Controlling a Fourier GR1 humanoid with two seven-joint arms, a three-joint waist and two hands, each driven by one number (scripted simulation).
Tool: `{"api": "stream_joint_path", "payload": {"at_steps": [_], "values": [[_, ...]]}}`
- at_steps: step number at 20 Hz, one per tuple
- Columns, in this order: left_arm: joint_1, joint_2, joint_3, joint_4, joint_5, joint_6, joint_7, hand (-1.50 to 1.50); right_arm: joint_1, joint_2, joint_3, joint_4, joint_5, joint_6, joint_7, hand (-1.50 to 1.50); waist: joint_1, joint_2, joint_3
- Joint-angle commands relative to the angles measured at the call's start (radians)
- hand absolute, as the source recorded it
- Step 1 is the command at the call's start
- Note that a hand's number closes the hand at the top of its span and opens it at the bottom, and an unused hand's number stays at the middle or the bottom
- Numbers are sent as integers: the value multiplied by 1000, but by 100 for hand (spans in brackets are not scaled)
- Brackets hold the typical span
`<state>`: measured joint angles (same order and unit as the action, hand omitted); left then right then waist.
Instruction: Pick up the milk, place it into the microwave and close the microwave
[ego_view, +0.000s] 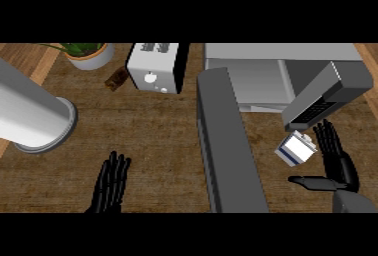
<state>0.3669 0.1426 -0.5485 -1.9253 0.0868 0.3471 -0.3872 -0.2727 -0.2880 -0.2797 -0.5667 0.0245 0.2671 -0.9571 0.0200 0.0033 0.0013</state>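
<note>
The milk (297, 148) is a small white carton with a blue side, lying tilted on the counter just in front of the microwave (258, 82). The microwave's cavity is open, and its long dark grey door (229, 150) swings out toward me. Its dark control panel side (325, 97) hangs over the milk. My right hand (338, 167) is open just right of the carton, fingers straight and pointing away, thumb stretched left below it. I cannot tell whether the fingers touch the carton. My left hand (111, 185) rests open at the lower left, far from the milk.
A white toaster (155, 67) stands left of the microwave, with a small brown object (117, 80) beside it. A potted plant (88, 54) sits at the back left. A large grey cylinder (33, 117) lies at the left edge. The open door splits the counter between my hands.
</note>
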Motion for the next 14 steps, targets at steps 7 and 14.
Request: {"api": "stream_joint_path", "payload": {"at_steps": [7,14], "values": [[35,64,41,-60,45,-52,-10,-150,-117,-15,-42,222,1,2,-215,150,14,7,4],[62,79,81,-7,91,-96,-75,-150,-131,-8,-34,280,50,-130,-258,150,22,10,4]]}}
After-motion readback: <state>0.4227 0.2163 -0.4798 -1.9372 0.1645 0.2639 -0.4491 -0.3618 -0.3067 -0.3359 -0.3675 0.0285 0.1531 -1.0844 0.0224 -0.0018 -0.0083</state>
